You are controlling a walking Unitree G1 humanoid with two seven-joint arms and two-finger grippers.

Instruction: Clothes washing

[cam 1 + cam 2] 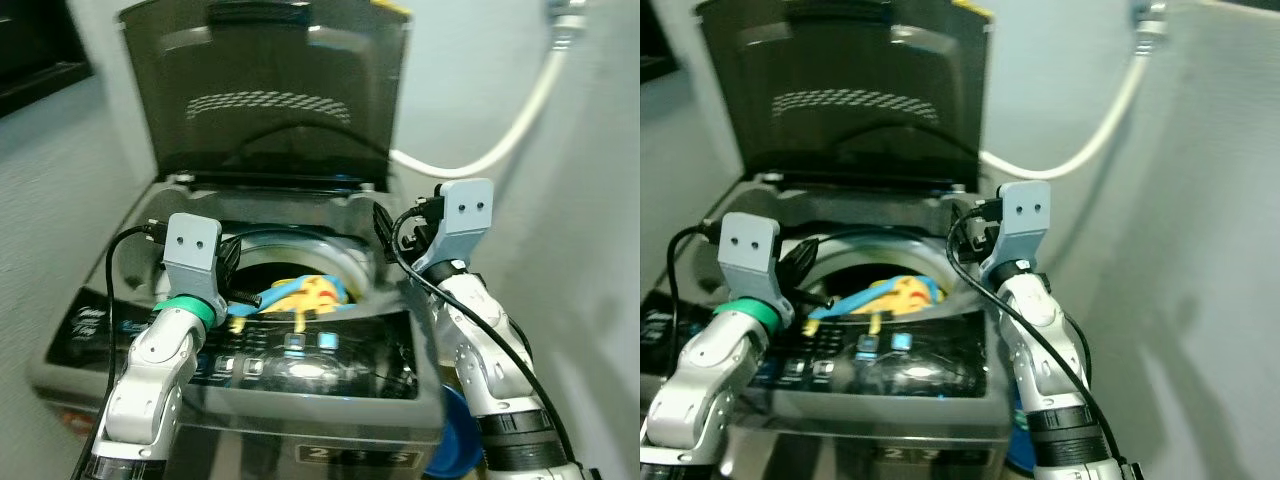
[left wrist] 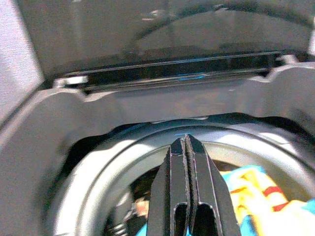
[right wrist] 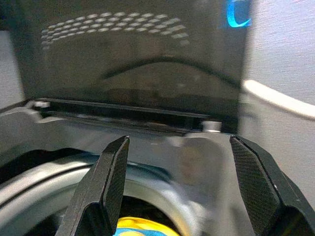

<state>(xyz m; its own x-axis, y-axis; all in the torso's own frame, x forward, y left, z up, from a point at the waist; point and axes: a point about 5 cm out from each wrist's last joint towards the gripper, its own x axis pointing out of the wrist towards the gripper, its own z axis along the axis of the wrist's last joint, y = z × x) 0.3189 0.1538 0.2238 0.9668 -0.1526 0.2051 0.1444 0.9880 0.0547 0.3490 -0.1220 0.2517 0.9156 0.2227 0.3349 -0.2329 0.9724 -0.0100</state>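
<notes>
A top-loading washing machine (image 1: 150, 215) stands before me with its dark lid (image 1: 270, 90) raised. A yellow and blue garment (image 1: 300, 293) lies in the drum (image 2: 98, 177), with yellow cords hanging over the front rim. My left gripper (image 2: 187, 142) is shut with nothing in it and hovers over the left side of the drum opening. My right gripper (image 3: 179, 140) is open and empty, held above the right rear rim of the opening, facing the lid hinge.
The lit control panel (image 1: 300, 365) runs along the machine's front edge. A white hose (image 1: 520, 120) curves down the wall on the right. A blue tub (image 1: 455, 435) sits low beside the machine on the right, behind my right arm.
</notes>
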